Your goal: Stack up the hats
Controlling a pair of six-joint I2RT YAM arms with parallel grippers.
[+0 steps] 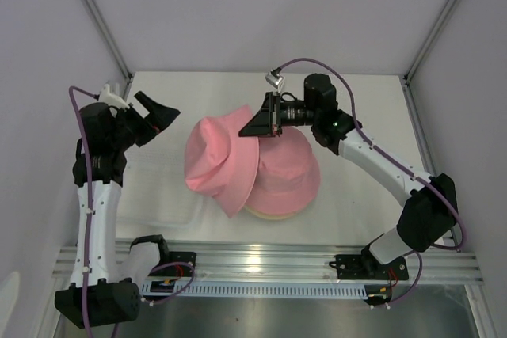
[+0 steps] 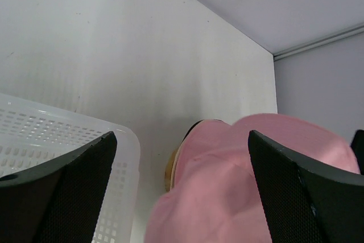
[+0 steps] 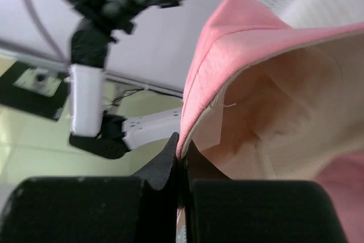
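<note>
My right gripper (image 1: pixel 260 124) is shut on the brim of a pink hat (image 1: pixel 222 160) and holds it up, tilted, so the hat hangs to the left. In the right wrist view the brim runs down between my closed fingertips, and the right gripper (image 3: pixel 182 147) grips the pink hat (image 3: pixel 227 32), whose pale lining faces the camera. A second pink hat (image 1: pixel 291 170) lies to the right on a pile with a beige edge (image 1: pixel 273 213) under it. My left gripper (image 1: pixel 156 116) is open and empty, left of the hats. In its own view the left gripper (image 2: pixel 182 136) faces the held pink hat (image 2: pixel 256 186).
A white plastic basket (image 2: pixel 62 135) sits low at the left of the left wrist view, under my left finger (image 2: pixel 74 186). A tan and a dark edge (image 2: pixel 170 169) show under the pink fabric. White walls enclose the table (image 1: pixel 356 93) on three sides.
</note>
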